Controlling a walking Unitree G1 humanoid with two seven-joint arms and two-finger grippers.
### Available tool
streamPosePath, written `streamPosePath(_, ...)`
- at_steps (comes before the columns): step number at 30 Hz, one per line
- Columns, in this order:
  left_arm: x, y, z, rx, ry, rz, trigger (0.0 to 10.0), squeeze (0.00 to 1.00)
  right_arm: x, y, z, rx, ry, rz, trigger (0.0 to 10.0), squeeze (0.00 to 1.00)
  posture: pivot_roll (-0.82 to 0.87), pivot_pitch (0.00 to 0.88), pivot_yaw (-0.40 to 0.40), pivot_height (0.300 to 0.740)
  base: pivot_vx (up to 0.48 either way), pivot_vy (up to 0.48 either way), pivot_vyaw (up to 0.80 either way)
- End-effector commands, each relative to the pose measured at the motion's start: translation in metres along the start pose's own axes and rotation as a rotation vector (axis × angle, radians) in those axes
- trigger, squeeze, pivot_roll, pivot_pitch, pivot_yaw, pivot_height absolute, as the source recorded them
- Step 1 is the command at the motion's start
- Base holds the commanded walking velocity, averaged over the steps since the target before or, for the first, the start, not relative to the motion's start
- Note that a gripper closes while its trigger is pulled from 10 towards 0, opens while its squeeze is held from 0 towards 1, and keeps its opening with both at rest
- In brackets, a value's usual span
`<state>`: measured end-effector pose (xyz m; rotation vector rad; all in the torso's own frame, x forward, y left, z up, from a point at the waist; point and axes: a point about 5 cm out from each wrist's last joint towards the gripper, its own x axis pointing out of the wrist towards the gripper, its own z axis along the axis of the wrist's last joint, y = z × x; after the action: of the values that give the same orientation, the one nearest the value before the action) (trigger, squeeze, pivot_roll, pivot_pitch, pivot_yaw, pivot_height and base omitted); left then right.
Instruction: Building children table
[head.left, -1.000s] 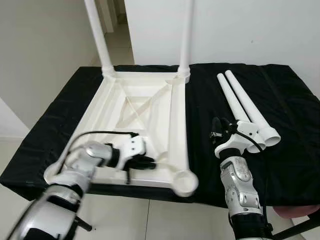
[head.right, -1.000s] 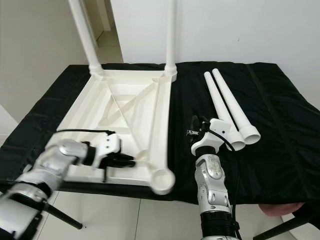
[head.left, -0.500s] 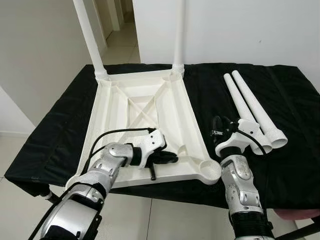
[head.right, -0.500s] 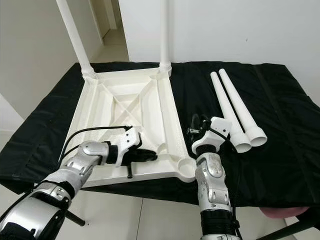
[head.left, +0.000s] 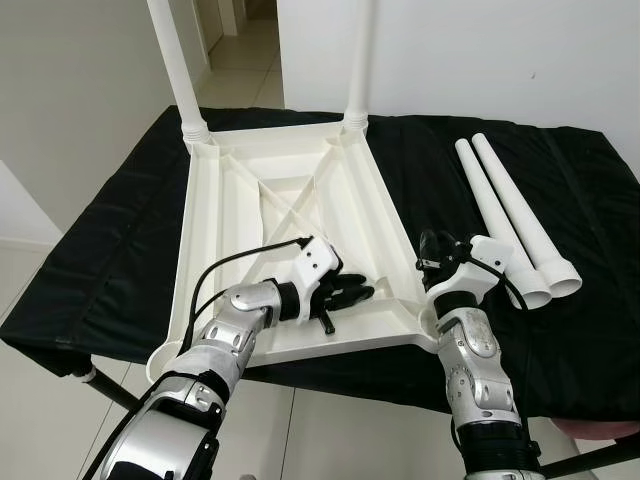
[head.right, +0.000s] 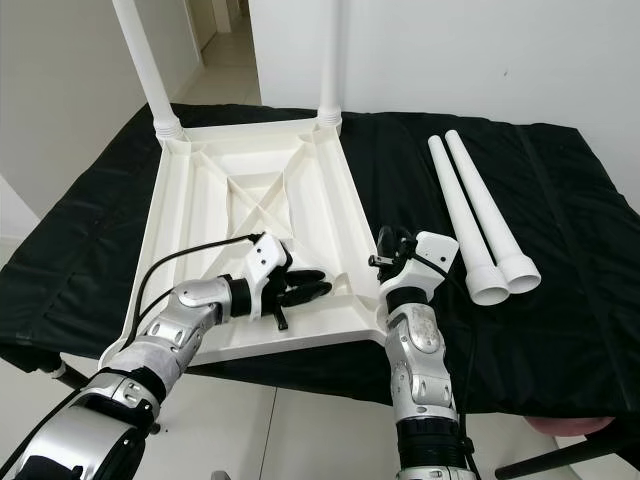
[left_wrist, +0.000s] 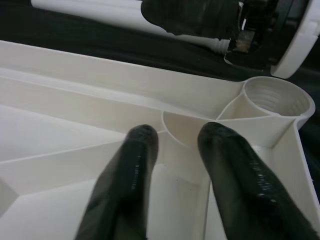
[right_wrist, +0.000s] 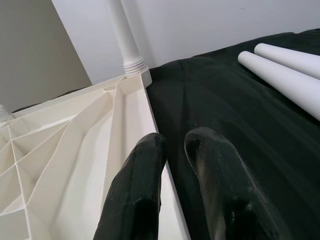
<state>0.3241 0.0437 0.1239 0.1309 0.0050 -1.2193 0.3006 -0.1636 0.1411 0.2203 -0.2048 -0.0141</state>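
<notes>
Left eye view: upside-down white tabletop (head.left: 290, 200) lies on the black cloth (head.left: 110, 240) w/ two legs already screwed in at the far corners (head.left: 170, 60), (head.left: 360, 60). Two loose legs (head.left: 505, 215) lie side by side on the cloth to the robot's right, flared ends toward the near edge.

What changed over the last sec: the tabletop has swung round on the cloth. Its near right corner, which was just inside the front edge a sec ago, now sits further right, and the near right socket (left_wrist: 275, 97) is right by the right gripper (head.left: 432, 262). Far corners moved left, so it looks pivoted about its middle. Camera shifted a bit too, but the top moved relative to the loose legs, so it's a real move.

Left gripper (head.left: 350, 294) rests inside the frame near the front rail, fingers (left_wrist: 132, 165) slightly apart w/ a rib betw. them in the left wrist view; can't tell if it's actually pinching the rib or just pressing. Right gripper hovers at the right rim, fingers (right_wrist: 145, 180) a little apart, holding nothing, one each side of the rim edge.

Meaning for the task, my read: approx. half done. Empty socket is now close to the loose legs, so next job is prob. the right arm picking up a leg and seating it there.
</notes>
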Motion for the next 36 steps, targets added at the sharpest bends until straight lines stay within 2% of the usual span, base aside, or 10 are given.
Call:
streamPosePath(1,-0.002,0.0,0.001,0.011,0.006,0.018,10.0,1.0,0.001,-0.001,-0.002,0.006,0.009,-0.021,10.0,0.0,-0.1,0.0,0.052,0.74,0.0,0.0,0.0)
streamPosePath(2,-0.002,-0.002,0.009,0.031,-0.012,0.021,10.0,0.0,0.002,-0.003,-0.003,0.011,0.015,-0.033,10.0,0.0,-0.1,0.0,0.05,0.74,0.0,0.0,0.0)
streamPosePath(4,-0.001,-0.003,0.019,0.048,-0.044,0.031,10.0,0.0,0.004,-0.005,-0.003,-0.001,0.02,-0.05,10.0,0.0,-0.09,0.0,0.048,0.74,0.0,0.0,0.0)
streamPosePath(5,0.0,-0.004,0.029,0.05,-0.076,0.046,10.0,0.0,0.007,-0.007,-0.003,-0.009,0.025,-0.064,10.0,0.69,-0.09,0.0,0.044,0.74,0.0,0.0,0.0)
streamPosePath(6,0.0,-0.005,0.041,0.04,-0.114,0.07,10.0,0.0,0.01,-0.01,-0.001,-0.017,0.022,-0.085,10.0,1.0,-0.08,0.0,0.042,0.74,0.0,0.0,0.0)
streamPosePath(10,-0.001,-0.005,0.057,0.023,-0.166,0.14,10.0,0.0,0.016,-0.017,0.003,-0.043,0.007,-0.13,10.0,1.0,-0.07,0.0,0.034,0.74,0.0,0.0,0.0)
streamPosePath(12,-0.004,-0.002,0.068,0.038,-0.192,0.279,10.0,0.0,0.02,-0.035,0.01,-0.121,-0.016,-0.228,10.0,1.0,-0.07,0.0,0.027,0.74,0.0,0.0,0.0)
streamPosePath(20,-0.011,0.0,0.07,0.009,-0.168,0.438,10.0,0.0,0.024,-0.066,0.018,-0.26,-0.011,-0.383,10.0,0.96,-0.06,0.0,0.018,0.74,0.0,0.0,0.0)
streamPosePath(21,-0.012,-0.002,0.072,-0.003,-0.167,0.455,10.0,0.0,0.025,-0.071,0.019,-0.273,-0.003,-0.417,10.0,0.0,-0.06,0.0,0.016,0.74,0.0,0.0,0.0)
streamPosePath(36,-0.006,-0.019,0.084,-0.126,-0.206,0.406,10.0,0.0,0.015,-0.097,0.008,-0.308,0.084,-0.579,10.0,0.0,-0.06,0.0,0.014,0.74,0.0,0.0,0.0)
